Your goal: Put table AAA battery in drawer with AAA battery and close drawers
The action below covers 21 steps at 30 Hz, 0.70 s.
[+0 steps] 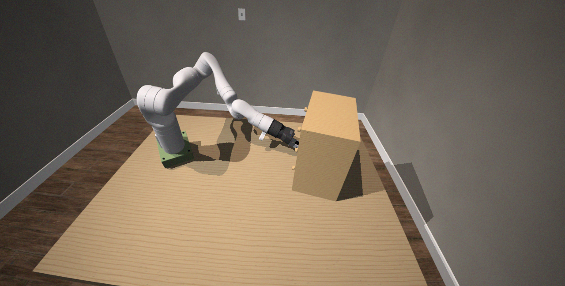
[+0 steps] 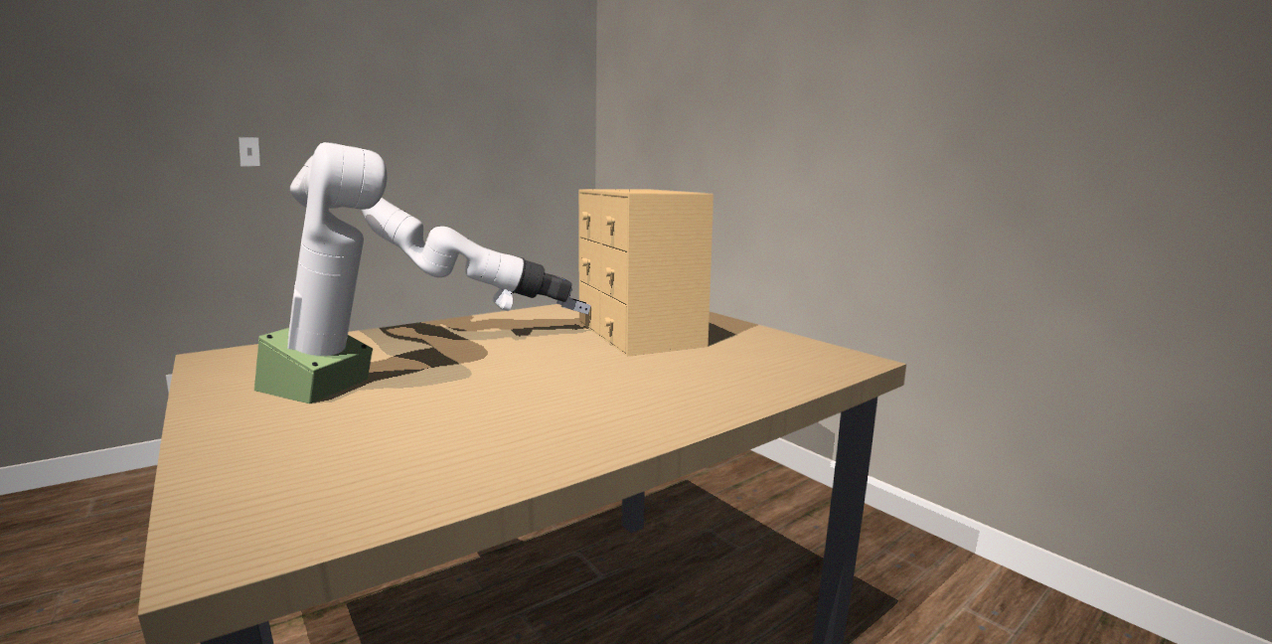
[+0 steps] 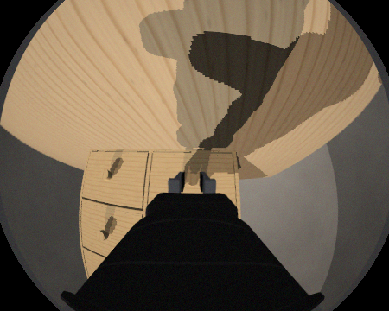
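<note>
AAA battery: could not be made out in any view; whereabouts not told. Small chest [image 1: 329, 126] [image 2: 669, 270] [image 3: 134, 186]: pale wood grain, upright, right part of table [image 1: 217, 221] [image 2: 498, 444] [image 3: 95, 86]. Front faced left, toward the arm; six drawers, two columns of three, one round knob each where visible. The five drawers other than the lower far one looked pushed in; lower far drawer [image 3: 164, 168] looked about flush, partly hidden.

Chest stood near the table's far edge, well apart from the near edge. Wood stretched between the green base [image 1: 169, 164] [image 2: 284, 373] and the chest front, crossed by arm shadows.

White arm [image 1: 185, 80] [image 2: 324, 284] arched from left, wrist sloping down rightward. Gripper [image 1: 297, 145] [image 2: 587, 309] [image 3: 192, 178] reached the lower far drawer; fingers partly open, knob [image 3: 192, 178] between them, released, slim gaps showing.
</note>
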Available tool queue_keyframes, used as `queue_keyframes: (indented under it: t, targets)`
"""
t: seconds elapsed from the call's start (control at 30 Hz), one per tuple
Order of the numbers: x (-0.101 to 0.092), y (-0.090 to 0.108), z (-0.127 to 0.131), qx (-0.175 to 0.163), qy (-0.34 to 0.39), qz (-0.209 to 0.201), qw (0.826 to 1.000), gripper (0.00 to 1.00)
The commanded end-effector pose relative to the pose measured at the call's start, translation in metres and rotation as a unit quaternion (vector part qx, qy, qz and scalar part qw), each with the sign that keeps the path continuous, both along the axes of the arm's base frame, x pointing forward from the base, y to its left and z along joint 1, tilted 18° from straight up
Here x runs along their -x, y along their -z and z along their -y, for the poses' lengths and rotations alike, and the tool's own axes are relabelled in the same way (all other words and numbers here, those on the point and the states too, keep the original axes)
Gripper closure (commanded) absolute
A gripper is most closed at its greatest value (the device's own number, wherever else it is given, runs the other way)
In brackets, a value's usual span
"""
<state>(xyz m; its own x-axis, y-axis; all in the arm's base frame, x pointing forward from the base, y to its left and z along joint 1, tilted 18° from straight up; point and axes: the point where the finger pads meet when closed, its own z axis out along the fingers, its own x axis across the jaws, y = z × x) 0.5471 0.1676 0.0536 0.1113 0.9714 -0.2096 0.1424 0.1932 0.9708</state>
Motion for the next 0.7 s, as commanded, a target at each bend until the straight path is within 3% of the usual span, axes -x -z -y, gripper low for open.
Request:
queue_keyframes:
  t: [0.0, 0.03, 0.17, 0.2, 0.67]
  targets:
    - [-0.0001, -0.0008, -0.0004, -0.001, 0.000, 0.001, 1.000, 0.45]
    - [-0.0001, -0.0008, -0.0004, -0.001, 0.000, 0.001, 1.000, 0.39]
    - [-0.0001, -0.0008, -0.0004, -0.001, 0.000, 0.001, 1.000, 0.39]
    - [-0.0001, -0.0008, -0.0004, -0.001, 0.000, 0.001, 1.000, 0.33]
    - [0.0018, -0.0003, -0.0005, -0.001, 0.000, 0.001, 1.000, 0.33]
